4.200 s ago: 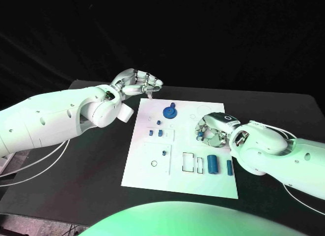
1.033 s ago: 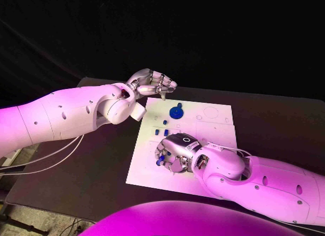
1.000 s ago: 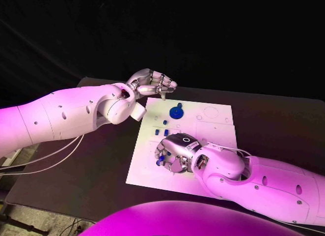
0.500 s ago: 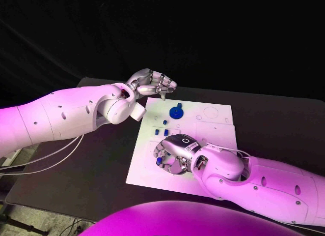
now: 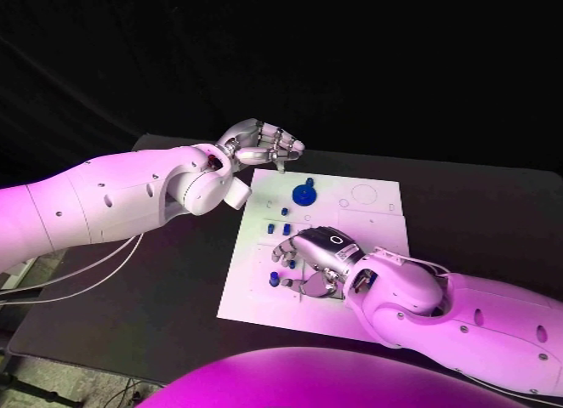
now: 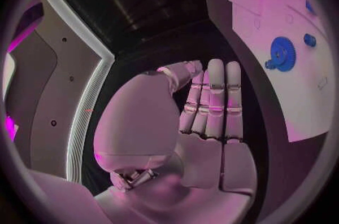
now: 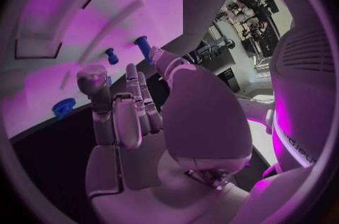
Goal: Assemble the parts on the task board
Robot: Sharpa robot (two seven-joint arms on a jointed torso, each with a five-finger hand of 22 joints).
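Observation:
The white task board lies mid-table. A blue gear sits near its far edge, also in the left wrist view as the gear. Small blue pegs stand below it. My right hand hovers over the board's near half, fingers spread and holding nothing. A small blue part rests on the board just off its fingertips, seen as the blue part in the right wrist view. My left hand hangs over the board's far left corner, fingers curled together around nothing.
A flat white plate lies on the board ahead of my right hand, with two blue pegs on it. Black table surrounds the board, and its far edge meets a dark backdrop.
My right hand has drawn back to the right and its fingers have spread, leaving the small blue part on the board. The left hand has stayed put.

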